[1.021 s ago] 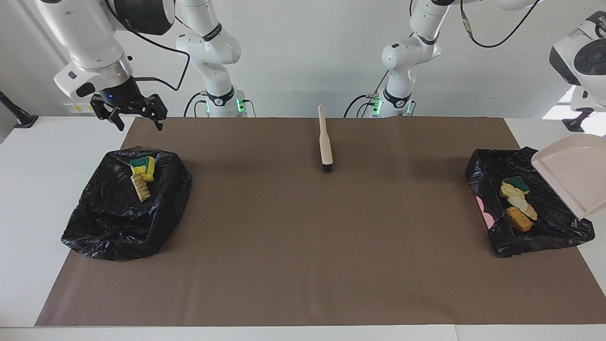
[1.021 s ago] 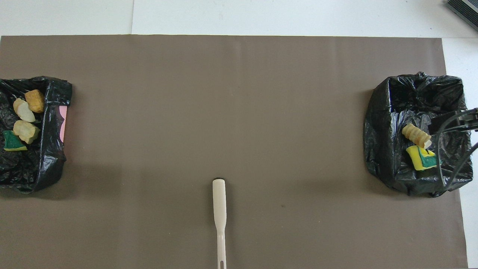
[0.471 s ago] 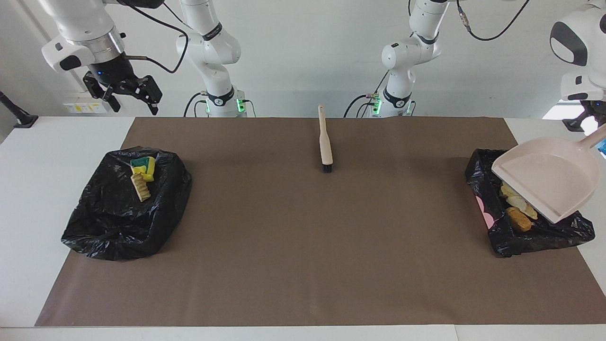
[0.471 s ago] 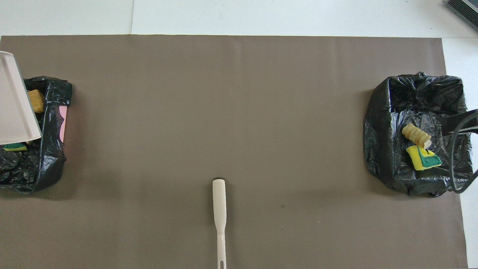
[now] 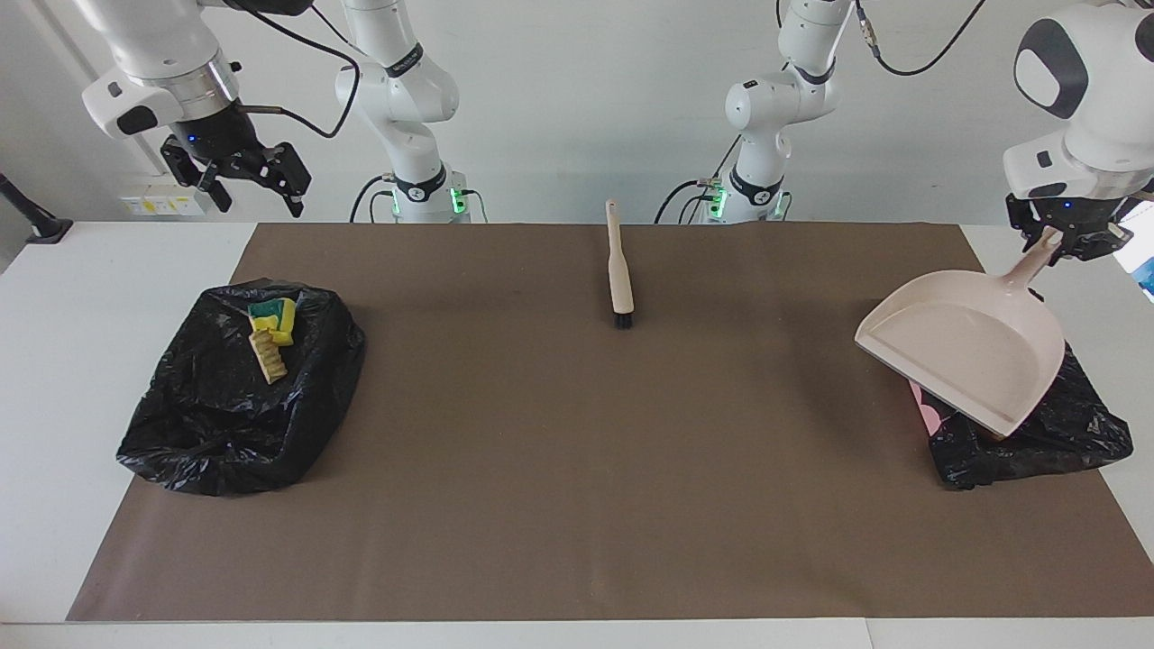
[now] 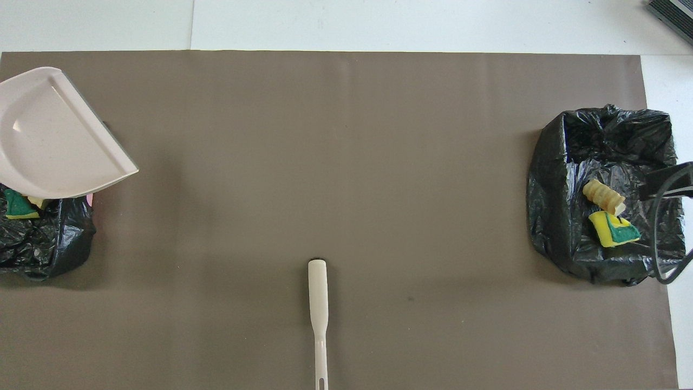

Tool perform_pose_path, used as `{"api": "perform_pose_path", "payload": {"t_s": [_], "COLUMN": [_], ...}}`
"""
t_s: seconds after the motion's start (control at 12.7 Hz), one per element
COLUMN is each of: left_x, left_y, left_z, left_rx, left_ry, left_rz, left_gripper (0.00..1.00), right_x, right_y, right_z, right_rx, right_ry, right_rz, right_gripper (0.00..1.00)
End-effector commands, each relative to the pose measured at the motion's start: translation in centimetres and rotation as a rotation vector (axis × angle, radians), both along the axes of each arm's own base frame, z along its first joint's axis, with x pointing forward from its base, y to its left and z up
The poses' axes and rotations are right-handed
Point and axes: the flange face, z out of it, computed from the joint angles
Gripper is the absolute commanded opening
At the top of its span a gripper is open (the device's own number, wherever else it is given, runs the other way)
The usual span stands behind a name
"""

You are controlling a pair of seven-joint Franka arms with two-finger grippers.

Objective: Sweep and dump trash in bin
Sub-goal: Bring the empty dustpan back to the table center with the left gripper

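Note:
My left gripper (image 5: pixel 1053 242) is shut on the handle of a pale pink dustpan (image 5: pixel 969 347), which hangs tilted and empty over the black-bagged bin (image 5: pixel 1037 437) at the left arm's end. The pan hides most of that bin's trash; a green-backed sponge piece (image 6: pixel 19 205) peeks out under the dustpan (image 6: pixel 54 146). My right gripper (image 5: pixel 259 203) hangs open and empty, high over the table edge by the other bagged bin (image 5: pixel 225 406). In that bin lie a yellow-green sponge (image 5: pixel 273 315) and a tan foam lump (image 5: pixel 268 353).
A cream hand brush (image 5: pixel 618 270) lies on the brown mat (image 5: pixel 577 469) midway between the arms' bases, bristles pointing away from the robots. The same brush (image 6: pixel 318 309) shows in the overhead view. White table borders the mat on all sides but the robots'.
The left arm has swung the dustpan from beside its bin to over it, toward the table's middle, covering the trash. The right gripper rose slightly from an already high place and now holds still.

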Motion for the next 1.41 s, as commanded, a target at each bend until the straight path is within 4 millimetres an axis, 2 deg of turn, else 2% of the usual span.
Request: {"api": "perform_pose_path", "payload": {"t_s": [0.0,0.08,0.24,0.55,0.71,0.86,1.1,1.34], "left_x": [-2.1,-2.6,-2.9,-2.8,-3.3,-3.8,-3.6,-3.7], "left_y": [-3.6,-5.6,-10.7,-24.1,-29.1,-32.5,-38.6,-42.6], "left_z": [-0.2,-1.1,-3.1,-6.2,-8.2,-9.2,-14.8,-18.9], "left_rx": [-0.086,-0.127,-0.195,-0.237,-0.238,-0.279,-0.300,-0.346], "left_ry": [-0.031,-0.025,-0.025,-0.195,-0.201,-0.205,-0.197,-0.192], "left_rz": [0.230,0.264,0.281,0.434,0.539,0.635,0.640,0.615], "left_gripper": [0.00,0.00,0.00,0.00,0.00,0.00,0.00,0.00], "right_x": [-0.8,-1.1,-1.7,-1.5,-1.6,-1.6,-1.6,-1.6], "right_y": [1.0,1.1,1.7,1.7,1.7,1.7,1.7,1.7], "right_z": [-0.1,0.1,-0.5,-0.4,-0.4,-0.3,-0.3,-0.3], "right_rx": [0.021,0.022,0.052,0.062,0.064,0.064,0.062,0.062], "right_ry": [0.019,0.016,0.020,0.013,0.013,0.012,0.012,0.012], "right_rz": [0.005,0.008,-0.007,-0.006,-0.003,-0.004,-0.004,-0.004], "right_gripper": [1.00,1.00,1.00,1.00,1.00,1.00,1.00,1.00]}}
